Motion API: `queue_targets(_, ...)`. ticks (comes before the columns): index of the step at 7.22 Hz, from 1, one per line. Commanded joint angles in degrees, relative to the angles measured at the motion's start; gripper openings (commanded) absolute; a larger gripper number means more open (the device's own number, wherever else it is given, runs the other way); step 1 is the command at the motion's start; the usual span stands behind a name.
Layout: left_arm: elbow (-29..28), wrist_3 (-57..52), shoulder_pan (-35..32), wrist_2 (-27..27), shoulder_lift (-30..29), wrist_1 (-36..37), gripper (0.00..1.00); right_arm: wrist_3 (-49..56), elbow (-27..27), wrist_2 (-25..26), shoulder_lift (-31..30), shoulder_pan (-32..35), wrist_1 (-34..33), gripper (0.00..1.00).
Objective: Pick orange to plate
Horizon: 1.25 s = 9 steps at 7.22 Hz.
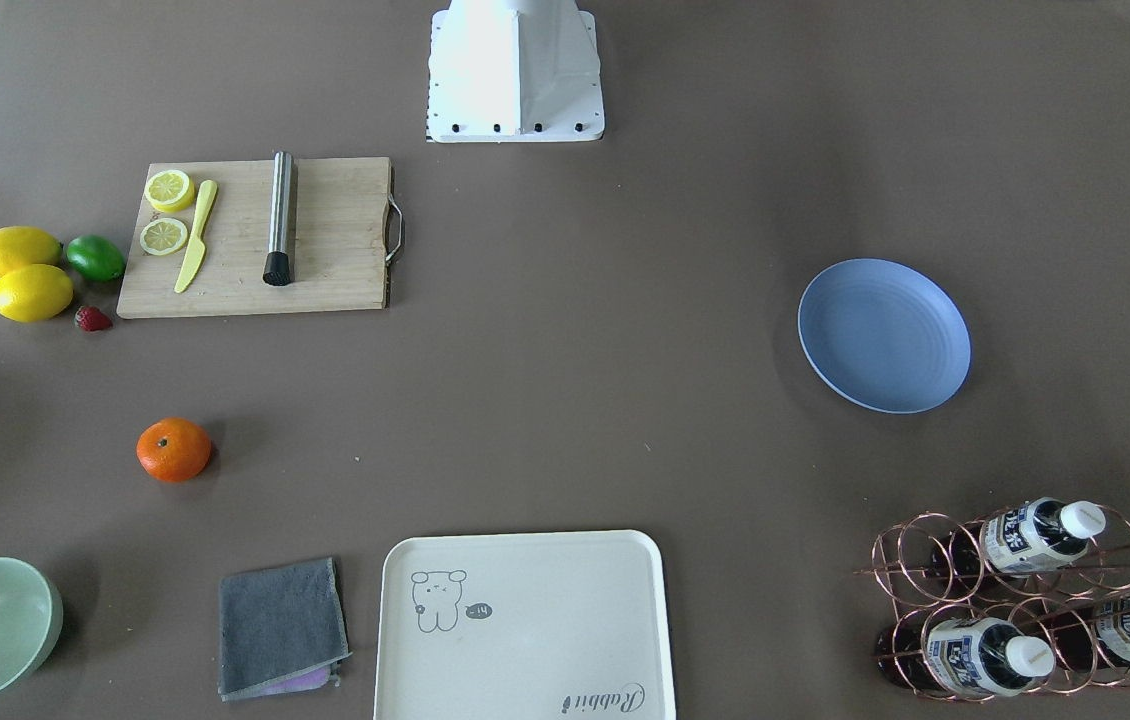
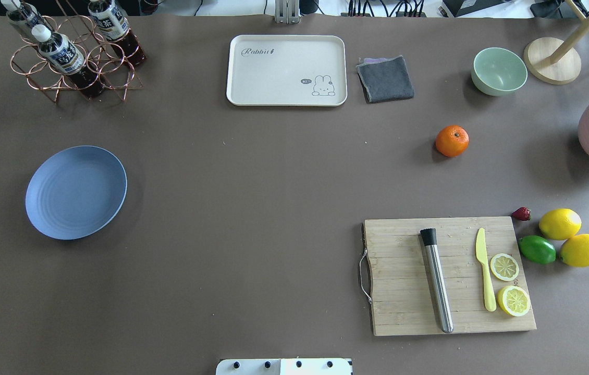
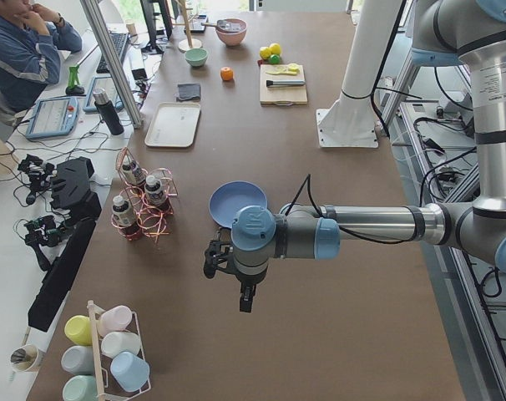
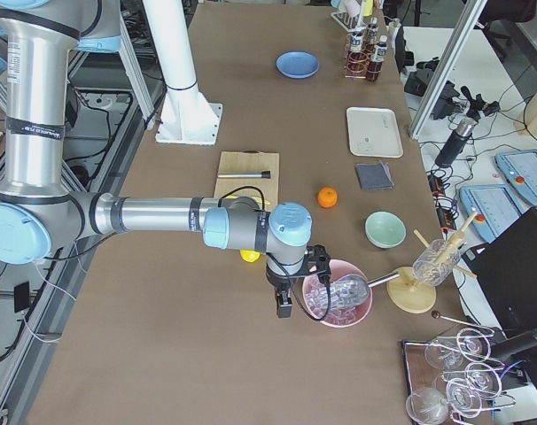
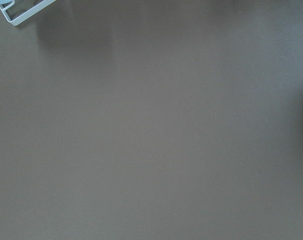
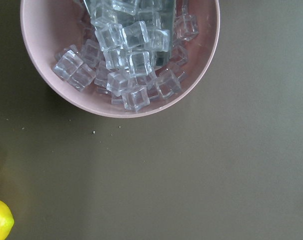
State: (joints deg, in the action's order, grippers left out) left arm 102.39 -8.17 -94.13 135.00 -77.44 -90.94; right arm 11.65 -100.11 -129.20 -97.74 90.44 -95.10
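The orange [image 2: 452,140] lies alone on the brown table, right of centre in the overhead view and low left in the front-facing view [image 1: 174,450]. The blue plate [image 2: 76,192] sits empty far off on the table's other side [image 1: 883,335]. Neither gripper shows in the overhead or front-facing view. In the exterior left view my left gripper [image 3: 246,296] hangs over bare table just nearer the camera than the plate [image 3: 236,203]. In the exterior right view my right gripper [image 4: 284,305] hovers beside a pink bowl, well short of the orange [image 4: 327,197]. Whether either is open or shut, I cannot tell.
A cutting board [image 2: 448,276] carries a steel muddler, a yellow knife and lemon halves; two lemons [image 2: 571,237], a lime and a strawberry lie beside it. A cream tray [image 2: 286,70], grey cloth, green bowl [image 2: 499,71], bottle rack [image 2: 73,49] and pink bowl of ice [image 6: 120,55] line the edges.
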Motion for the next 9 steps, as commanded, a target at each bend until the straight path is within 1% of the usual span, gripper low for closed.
queue_targets(1,0.1,0.1,-0.1,-0.3,0.1,-1.6,0.98,0.0,-0.3,0.0,0.0,0.0,0.0,1.00)
queue_targets(7,-0.2,0.0,-0.1,0.2,-0.3,-2.2,0.98,-0.1,-0.4,-0.6,0.1,0.0,-0.1,1.00)
queue_targets(9,0.0,0.4,-0.2,0.2,-1.7,-3.2,0.98,-0.3,-0.4,-1.1,0.5,0.0,0.0,1.00)
